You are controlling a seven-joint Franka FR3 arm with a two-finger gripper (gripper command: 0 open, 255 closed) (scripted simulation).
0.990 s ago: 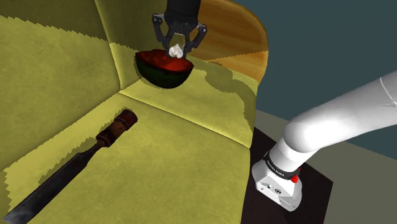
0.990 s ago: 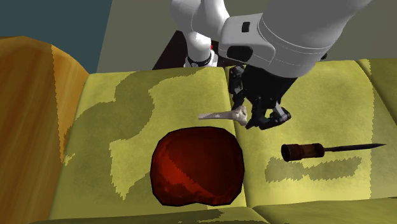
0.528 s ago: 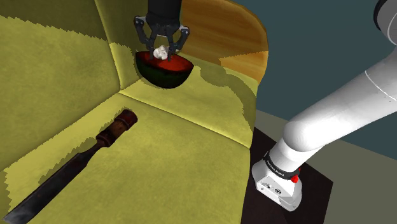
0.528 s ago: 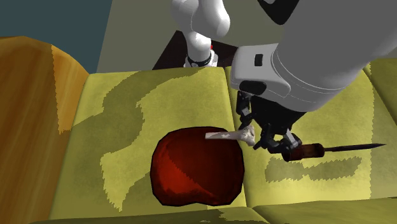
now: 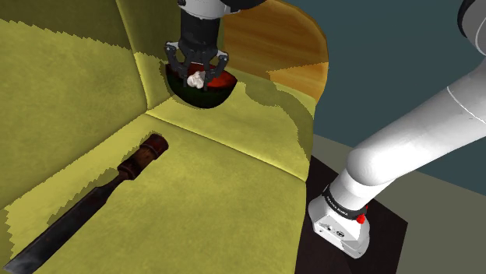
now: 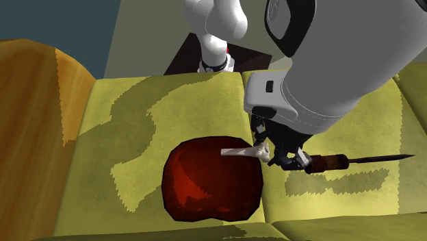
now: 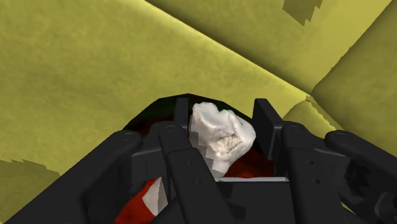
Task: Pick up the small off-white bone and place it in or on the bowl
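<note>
A dark red bowl (image 5: pixel 204 90) (image 6: pixel 205 185) rests on the yellow-green couch seat (image 5: pixel 210 179). My black gripper (image 5: pixel 196 72) (image 6: pixel 272 152) hangs just above it, shut on the small off-white bone (image 5: pixel 196 78) (image 6: pixel 241 150) (image 7: pixel 219 137). In the second exterior view the bone sticks out sideways from the fingers over the bowl's rim. The wrist view has the knobbly end of the bone clasped between both fingers (image 7: pixel 181 149), with the bowl's red inside (image 7: pixel 143 200) beneath.
A long tool with a brown wooden handle (image 5: pixel 140 158) (image 6: pixel 327 163) and dark blade lies on the neighbouring cushion. The couch backrest (image 5: pixel 54 86) rises behind it. An orange-brown wooden armrest (image 5: pixel 272 43) (image 6: pixel 31 130) flanks the bowl. The arm's stand (image 5: pixel 343 226) is beside the couch.
The gripper carried the bone from beside the bowl to over it and has come down closer to the bowl. The grip stays unchanged.
</note>
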